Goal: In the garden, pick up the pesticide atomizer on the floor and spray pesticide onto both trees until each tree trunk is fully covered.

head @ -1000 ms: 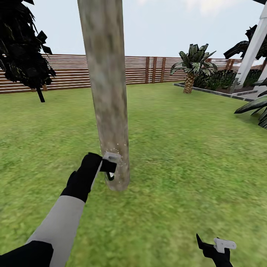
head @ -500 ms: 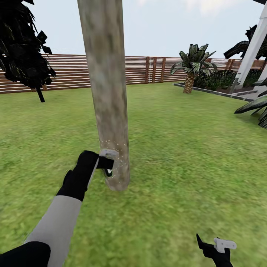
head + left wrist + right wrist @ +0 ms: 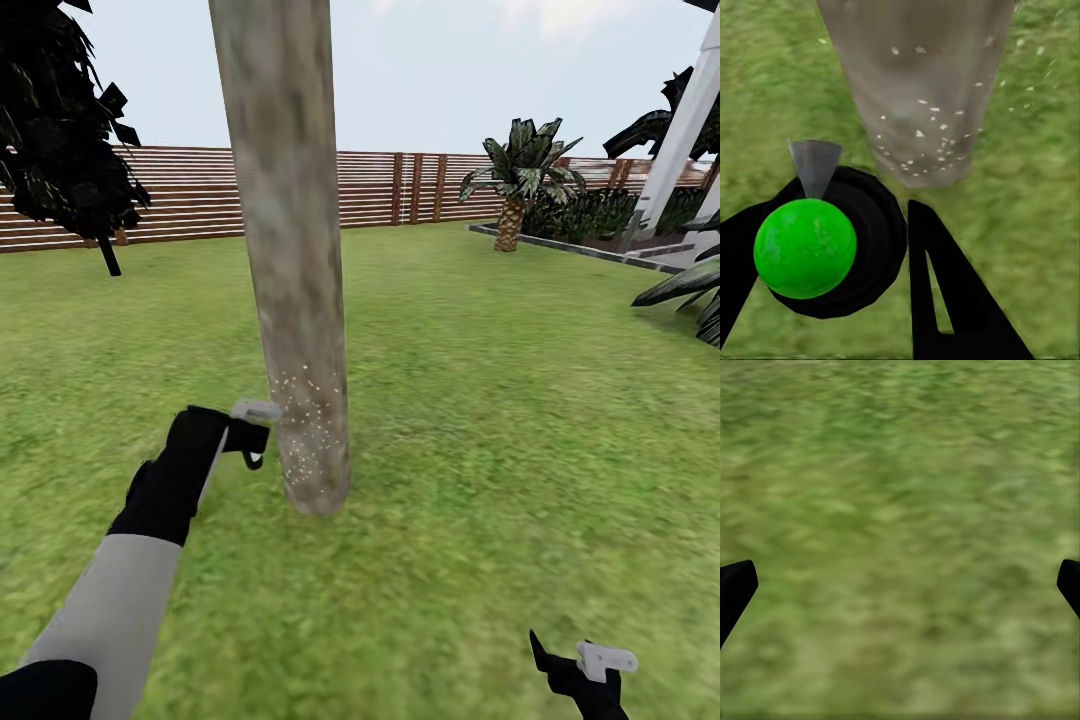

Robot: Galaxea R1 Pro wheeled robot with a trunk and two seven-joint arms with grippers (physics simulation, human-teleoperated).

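The lawn [image 3: 480, 420] surrounds one thick tree trunk [image 3: 295, 300], speckled with white droplets near its base only, so good spraying probably means sweeping the nozzle upward and around it. The left gripper [image 3: 240, 435] is clamped on the spray bottle [image 3: 252, 432], just beside the trunk. The left wrist view shows the bottle's green end [image 3: 805, 247]; the right gripper [image 3: 585, 665] hangs spread and empty over grass.
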